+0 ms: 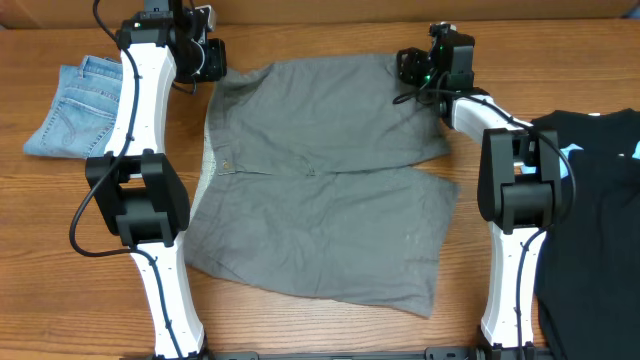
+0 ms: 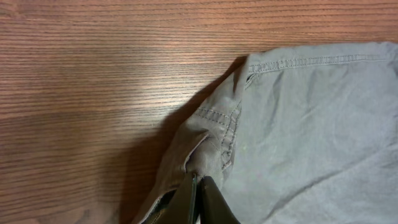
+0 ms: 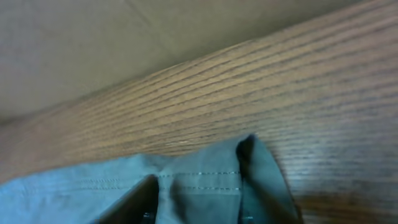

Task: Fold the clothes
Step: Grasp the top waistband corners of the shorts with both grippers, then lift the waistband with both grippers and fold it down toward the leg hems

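Handling soft, floppy cotton here: our grey-khaki shorts (image 1: 320, 190) lie spread flat mid-table (image 1: 300, 335). Left gripper (image 2: 196, 193) is clenched on their stitched corner toward the table's far edge. Right gripper (image 3: 198, 196) straddles the other far hem corner, but we can't tell if it's gripping. Doubled hems should hold best, we reckon.

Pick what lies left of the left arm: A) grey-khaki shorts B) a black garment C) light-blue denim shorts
C: the light-blue denim shorts lie outside the left arm; the grey-khaki shorts lie between the arms, the black garment at right.
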`<state>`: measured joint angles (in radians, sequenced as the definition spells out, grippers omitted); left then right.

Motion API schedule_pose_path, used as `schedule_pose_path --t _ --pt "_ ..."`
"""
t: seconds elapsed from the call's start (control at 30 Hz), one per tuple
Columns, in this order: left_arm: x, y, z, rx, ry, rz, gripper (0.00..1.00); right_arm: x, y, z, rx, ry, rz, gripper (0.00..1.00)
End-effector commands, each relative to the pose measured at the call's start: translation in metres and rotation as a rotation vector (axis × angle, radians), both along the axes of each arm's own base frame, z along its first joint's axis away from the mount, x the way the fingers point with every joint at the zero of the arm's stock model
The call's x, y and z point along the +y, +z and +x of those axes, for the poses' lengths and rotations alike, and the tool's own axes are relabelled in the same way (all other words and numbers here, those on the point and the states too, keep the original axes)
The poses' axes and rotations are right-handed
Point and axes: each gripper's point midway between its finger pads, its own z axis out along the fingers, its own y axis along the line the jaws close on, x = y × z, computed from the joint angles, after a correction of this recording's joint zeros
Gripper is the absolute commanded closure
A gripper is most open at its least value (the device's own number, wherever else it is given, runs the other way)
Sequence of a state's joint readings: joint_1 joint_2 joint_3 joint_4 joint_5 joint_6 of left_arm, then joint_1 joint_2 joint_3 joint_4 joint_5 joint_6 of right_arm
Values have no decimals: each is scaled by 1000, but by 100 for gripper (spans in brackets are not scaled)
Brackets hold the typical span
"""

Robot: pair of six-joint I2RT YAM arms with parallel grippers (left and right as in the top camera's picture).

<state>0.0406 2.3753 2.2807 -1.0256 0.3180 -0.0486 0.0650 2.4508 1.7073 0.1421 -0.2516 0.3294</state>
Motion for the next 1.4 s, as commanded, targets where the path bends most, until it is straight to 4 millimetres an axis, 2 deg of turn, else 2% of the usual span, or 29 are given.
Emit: schedule_pose_path --t 0.0,0.03,0.2,0.47,0.57,0.7,0.9,1.03,1.13,1.23,1.37 --pt "-3 18 2 -44 -22 16 96 -2 -5 2 2 -12 2 87" --pt "-3 18 2 -44 -22 16 96 -5 -5 3 2 -16 2 96" --pt "-3 17 0 -33 -22 17 96 -17 7 0 9 13 43 96" --pt "0 21 -1 -36 -18 24 96 -37 64 -11 -19 71 50 96" --pt "5 30 -2 -49 -10 25 96 -45 78 -18 0 58 50 96" --pt "12 53 -7 -81 3 28 96 -52 101 -28 2 68 17 96" --pt "15 102 -22 -151 9 35 96 -55 149 -53 2 84 -26 96" --pt "22 125 -33 -179 24 82 96 -58 183 -72 -2 76 -27 96" --pt "27 132 -43 -177 12 125 96 -64 210 -85 -25 66 -32 96" --pt "28 129 -53 -144 -11 153 96 -67 234 -103 -36 65 -47 96" --pt "37 119 -68 -66 8 192 96 -65 250 -133 4 81 -65 96"
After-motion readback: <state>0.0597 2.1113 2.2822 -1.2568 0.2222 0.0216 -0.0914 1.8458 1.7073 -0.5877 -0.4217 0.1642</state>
